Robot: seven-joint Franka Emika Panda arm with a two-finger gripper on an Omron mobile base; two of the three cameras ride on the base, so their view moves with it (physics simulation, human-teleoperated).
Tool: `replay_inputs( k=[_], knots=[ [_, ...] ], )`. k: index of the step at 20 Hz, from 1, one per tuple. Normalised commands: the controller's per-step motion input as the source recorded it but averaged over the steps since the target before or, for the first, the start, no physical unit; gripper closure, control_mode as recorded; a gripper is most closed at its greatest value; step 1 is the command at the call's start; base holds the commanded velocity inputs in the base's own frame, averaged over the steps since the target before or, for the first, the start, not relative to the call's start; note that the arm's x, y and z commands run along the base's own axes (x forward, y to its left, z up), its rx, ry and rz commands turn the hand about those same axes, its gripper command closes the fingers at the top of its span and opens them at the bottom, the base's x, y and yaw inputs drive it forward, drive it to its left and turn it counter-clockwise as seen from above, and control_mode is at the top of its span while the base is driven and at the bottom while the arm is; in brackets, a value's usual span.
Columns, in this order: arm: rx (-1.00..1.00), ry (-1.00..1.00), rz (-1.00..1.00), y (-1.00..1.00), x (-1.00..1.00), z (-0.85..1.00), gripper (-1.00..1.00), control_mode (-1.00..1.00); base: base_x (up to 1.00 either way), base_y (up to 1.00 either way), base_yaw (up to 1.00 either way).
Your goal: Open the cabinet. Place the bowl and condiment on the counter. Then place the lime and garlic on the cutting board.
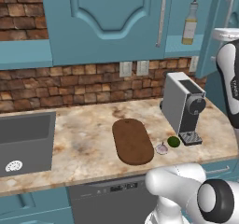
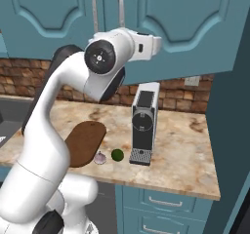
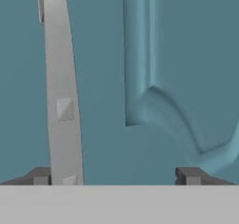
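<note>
The cabinet [image 1: 112, 22] door on the right stands swung out, so the shelf with the condiment [image 1: 190, 23] is open from the front. On the counter [image 1: 88, 139], the coffee machine [image 1: 184, 107] blocks the right part, with the lime [image 1: 173, 141] and garlic [image 1: 161, 149] just beside its near left corner. The cutting board [image 1: 132, 140] is bare on top. Between the board and the sink [image 1: 25, 141] on the left the counter is free. In the hand view, the silver handle [image 3: 61, 87] stands close before the left fingertip [image 3: 41, 176].
</note>
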Motion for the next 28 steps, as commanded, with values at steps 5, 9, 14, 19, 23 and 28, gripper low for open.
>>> replay_inputs(
  k=[5,9,14,19,23,28],
  knots=[
    [0.02,-0.07,0.0,-0.37,-0.51,0.0,-1.0,-1.0,0.0,0.0,0.0],
    [0.02,-0.03,0.0,-0.09,-0.73,0.0,-1.0,-1.0,0.0,0.0,0.0],
    [0.0,-0.01,0.0,0.0,-0.46,0.05,-1.0,-1.0,0.0,0.0,0.0],
    [-0.02,-0.02,0.01,0.12,-0.65,0.23,-1.0,-1.0,0.0,0.0,0.0],
    [-0.07,0.0,0.02,0.46,-0.5,0.09,-1.0,-1.0,0.0,0.0,0.0],
    [-0.09,0.0,0.03,0.6,-0.35,0.01,-1.0,-1.0,0.0,0.0,0.0]
  ],
)
